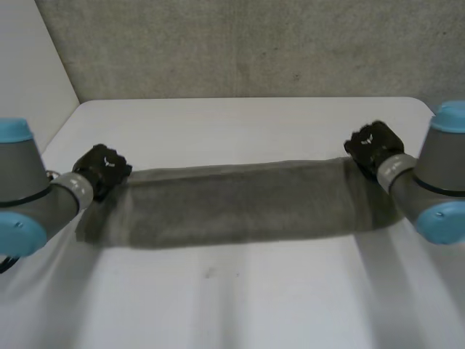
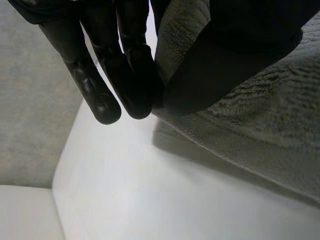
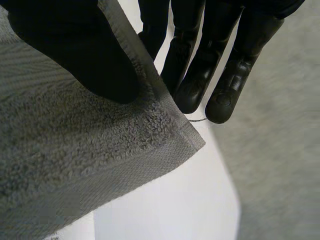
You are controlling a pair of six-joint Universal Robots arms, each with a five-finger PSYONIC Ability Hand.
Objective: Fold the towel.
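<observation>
A grey towel hangs stretched between my two hands above the white table, its lower part blurred. My left hand is shut on the towel's left end: in the left wrist view the thumb presses the terry cloth against the fingers. My right hand is shut on the right end. In the right wrist view its thumb pinches the towel near a hemmed corner, the fingers behind the cloth.
A grey wall runs behind the table's far edge, and a white panel stands at the left. Bare tabletop lies in front of the towel.
</observation>
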